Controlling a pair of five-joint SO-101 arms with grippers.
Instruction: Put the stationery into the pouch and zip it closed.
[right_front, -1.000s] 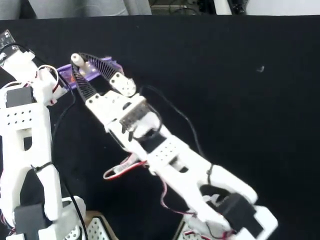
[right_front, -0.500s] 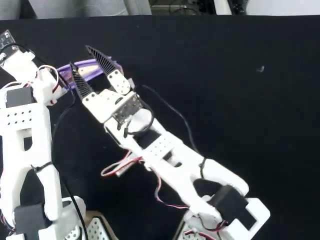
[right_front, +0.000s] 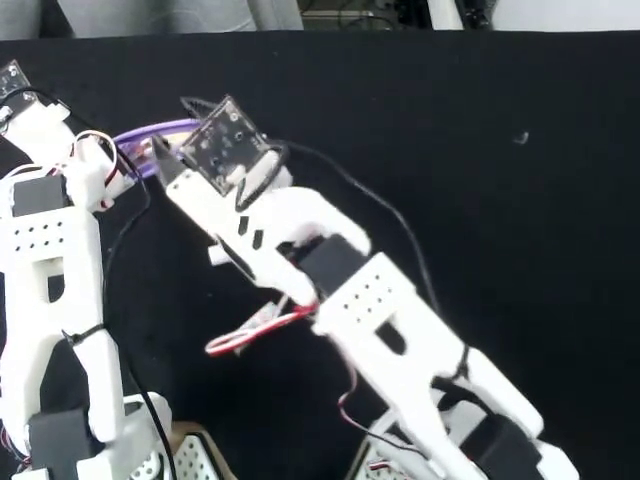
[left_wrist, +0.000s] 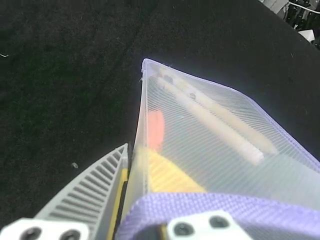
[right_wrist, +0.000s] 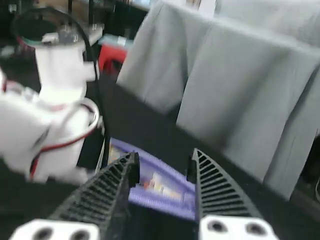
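The pouch (left_wrist: 210, 150) is translucent with a purple zip edge; inside lie two white sticks and an orange piece. My left gripper (left_wrist: 145, 220) is shut on the pouch's purple edge and holds it up off the black table. In the high view the pouch (right_front: 150, 133) shows as a purple strip at the far left, between the two arms. My right gripper (right_wrist: 165, 160) stands open just above the pouch's purple edge (right_wrist: 160, 187), with nothing between its fingers. The right arm (right_front: 300, 250) covers the right end of the pouch from above.
A black cloth covers the table (right_front: 500, 150), bare on the right half. The left arm (right_front: 50, 250) stands along the left edge. Loose red and white cables (right_front: 245, 335) hang under the right arm. Grey drapes (right_wrist: 240, 80) hang behind the table.
One second ago the right gripper held a white-tipped item over the pouch; it then opened and the item is gone from its fingers. The right wrist has since tipped over above the pouch.
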